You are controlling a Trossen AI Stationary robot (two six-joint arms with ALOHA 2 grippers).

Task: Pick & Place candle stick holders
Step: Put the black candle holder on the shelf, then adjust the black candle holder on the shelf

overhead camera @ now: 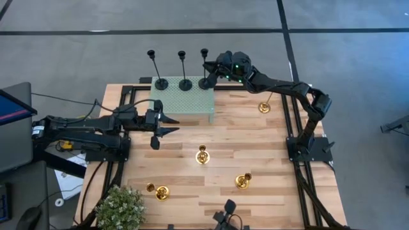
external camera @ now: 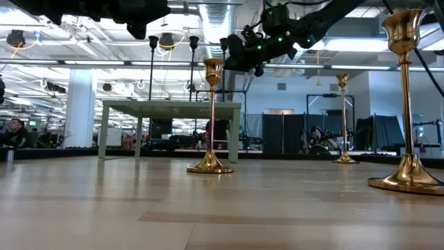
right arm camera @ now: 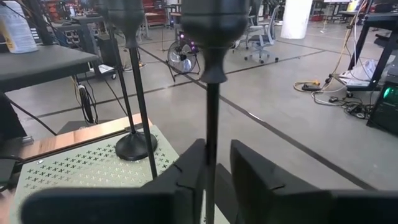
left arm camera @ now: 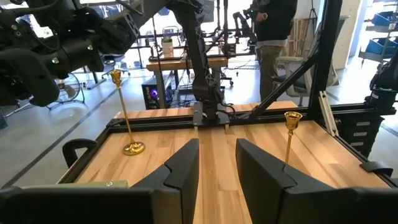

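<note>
Right tool (overhead camera: 211,69) straddles the stem of the third tall matte-black metal candle stick holder (overhead camera: 204,67) on the pale green perforated stand (overhead camera: 182,101), fingers narrowly parted; retreat straight, avoiding its neighbours. Left tool (overhead camera: 167,124) waits narrowly parted.

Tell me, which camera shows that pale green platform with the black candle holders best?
The high view: the whole green platform shows, three black holders along its far edge. The low view shows it side-on as a small table, the right wrist view one perforated corner, the left wrist view a sliver.
</note>
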